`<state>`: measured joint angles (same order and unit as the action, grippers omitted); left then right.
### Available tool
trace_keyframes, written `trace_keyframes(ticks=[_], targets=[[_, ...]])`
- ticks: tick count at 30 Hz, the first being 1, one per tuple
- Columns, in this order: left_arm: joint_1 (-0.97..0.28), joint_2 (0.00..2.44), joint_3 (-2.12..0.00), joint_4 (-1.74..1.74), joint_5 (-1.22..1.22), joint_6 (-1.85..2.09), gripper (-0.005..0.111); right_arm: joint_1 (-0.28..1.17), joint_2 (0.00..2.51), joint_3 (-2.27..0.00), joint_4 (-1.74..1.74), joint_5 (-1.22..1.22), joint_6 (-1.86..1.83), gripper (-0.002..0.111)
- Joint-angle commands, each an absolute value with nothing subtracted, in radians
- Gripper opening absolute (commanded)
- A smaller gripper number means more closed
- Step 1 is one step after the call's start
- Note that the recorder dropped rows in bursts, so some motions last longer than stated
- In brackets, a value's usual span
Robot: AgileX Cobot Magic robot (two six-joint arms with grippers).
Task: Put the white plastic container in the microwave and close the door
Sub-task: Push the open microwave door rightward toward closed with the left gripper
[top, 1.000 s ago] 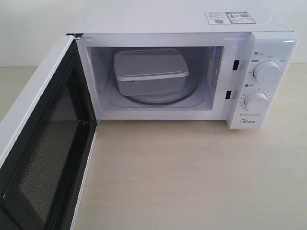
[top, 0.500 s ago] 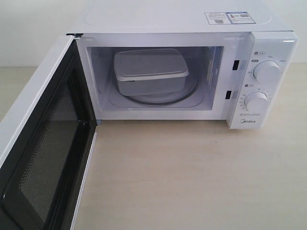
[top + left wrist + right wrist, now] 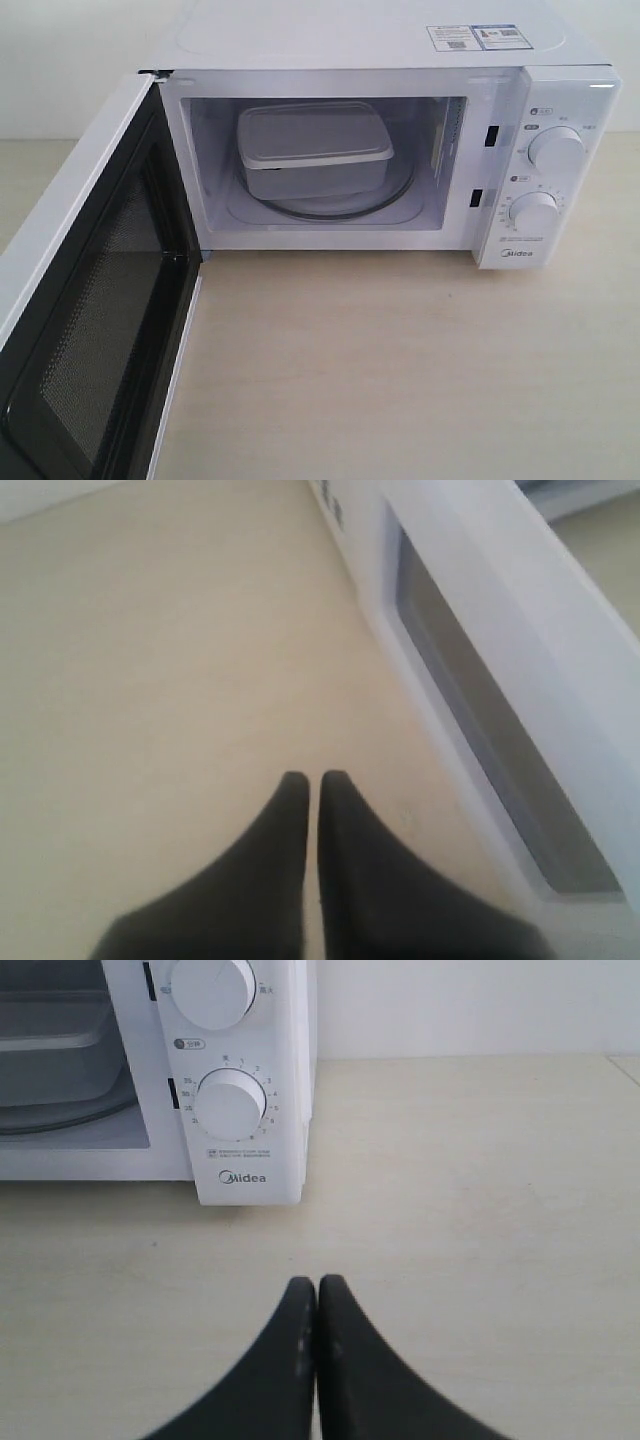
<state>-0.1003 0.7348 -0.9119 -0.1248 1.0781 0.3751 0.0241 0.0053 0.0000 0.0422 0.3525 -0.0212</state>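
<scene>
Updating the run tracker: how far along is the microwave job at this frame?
Done: the white plastic container sits on the turntable inside the microwave. In hand: nothing; left gripper and right gripper are shut, empty. Left: the door stands wide open, needs closing.

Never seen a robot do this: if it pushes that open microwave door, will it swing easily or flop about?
Likely it swings as one stiff panel: the door is a solid frame hinged at the microwave's left edge. Its smooth white outer face could let the shut left gripper slide. The microwave looks bulky enough to stay put, probably.
</scene>
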Motion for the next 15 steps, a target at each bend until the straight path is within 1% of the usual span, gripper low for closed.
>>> trace_keyframes(ticks=[1, 6, 10, 13, 15], targets=[[-0.101, 0.825, -0.918, -0.277, 1.104, 0.561, 0.004, 0.020, 0.000, 0.000, 0.044, 0.348, -0.022, 0.000], [-0.101, 0.893, -0.918, -0.309, 1.122, 0.658, 0.004, 0.020, 0.000, 0.000, 0.047, 0.348, -0.023, 0.000], [-0.103, 0.960, -0.916, -0.417, 1.175, 0.836, 0.004, 0.020, 0.000, 0.000, 0.047, 0.350, -0.023, 0.000], [-0.103, 1.006, -0.875, -0.490, 1.175, 0.966, 0.004, 0.020, 0.000, 0.000, 0.047, 0.350, -0.023, 0.000], [-0.105, 1.031, -0.862, -0.499, 1.175, 0.973, 0.004, 0.020, 0.000, 0.000, 0.047, 0.350, -0.023, 0.000]])
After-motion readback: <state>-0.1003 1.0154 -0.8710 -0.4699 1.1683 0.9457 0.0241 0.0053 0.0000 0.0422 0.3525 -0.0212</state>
